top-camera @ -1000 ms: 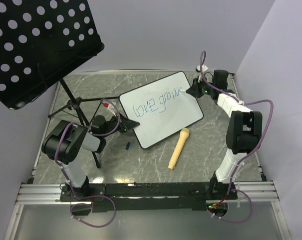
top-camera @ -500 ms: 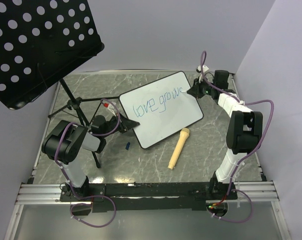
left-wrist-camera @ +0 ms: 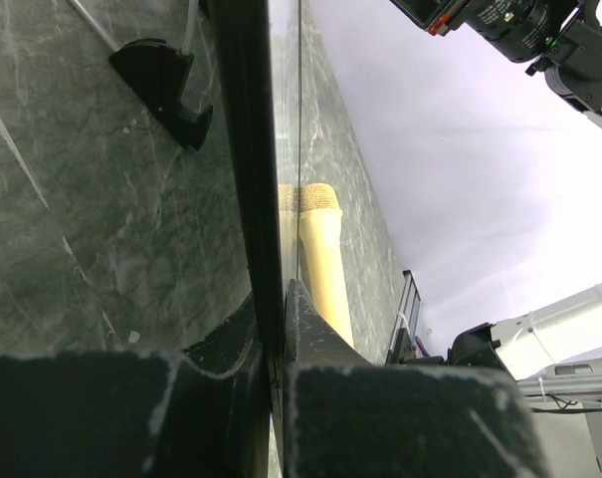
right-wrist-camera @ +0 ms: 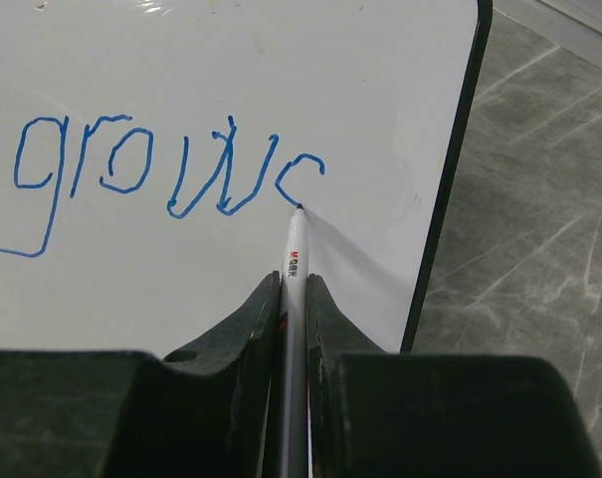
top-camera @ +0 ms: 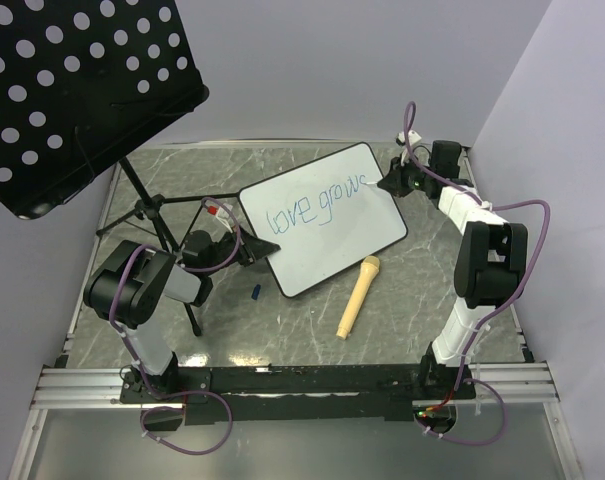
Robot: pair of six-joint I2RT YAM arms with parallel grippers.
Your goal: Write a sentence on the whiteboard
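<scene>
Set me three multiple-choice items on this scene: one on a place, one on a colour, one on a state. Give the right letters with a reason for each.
1. Where does the tan microphone lie?
A. On the table, beside the whiteboard
B. On top of the whiteboard
C. On the perforated black panel

2. What colour is the writing on the whiteboard?
A. Red
B. Blue
C. Green

3. What state is the right pincer in?
A. Open and empty
B. Shut on the marker
C. Shut on the whiteboard's rim

Key: 1 A, it rests on the tabletop by the board's near edge; 2 B, the letters are blue; 3 B, it clamps the marker, whose tip touches the board.
</scene>
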